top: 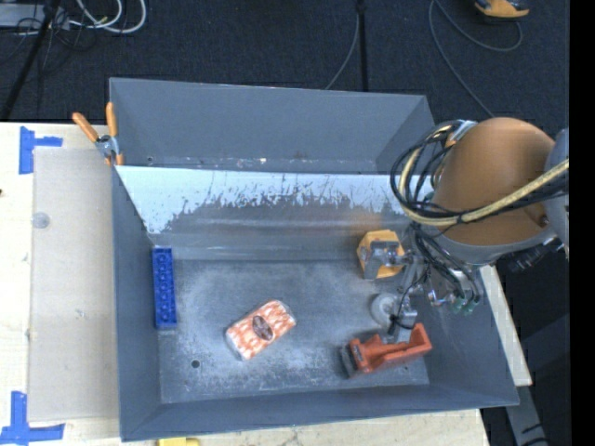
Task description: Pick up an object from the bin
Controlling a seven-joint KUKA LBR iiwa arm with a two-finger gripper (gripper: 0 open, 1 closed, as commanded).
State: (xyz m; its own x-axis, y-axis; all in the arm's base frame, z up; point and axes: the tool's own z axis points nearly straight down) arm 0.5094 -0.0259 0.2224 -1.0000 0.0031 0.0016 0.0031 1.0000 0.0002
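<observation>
At the grey bin's (279,161) 4 o'clock: one red hand tool with a black head (386,352), lying flat. Jaws low over its red end; whether open or closed, cannot tell. 3 o'clock: yellow-and-grey block (380,253), with a small grey round piece (383,307) just below it. 6 o'clock: orange-and-white patterned packet (260,329). 9 o'clock: blue studded brick (165,288), along the wall.

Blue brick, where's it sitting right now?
Camera view: the blue brick lies along the bin's left wall, apart from the orange-and-white packet to its right, across the bin from the gripper.
</observation>
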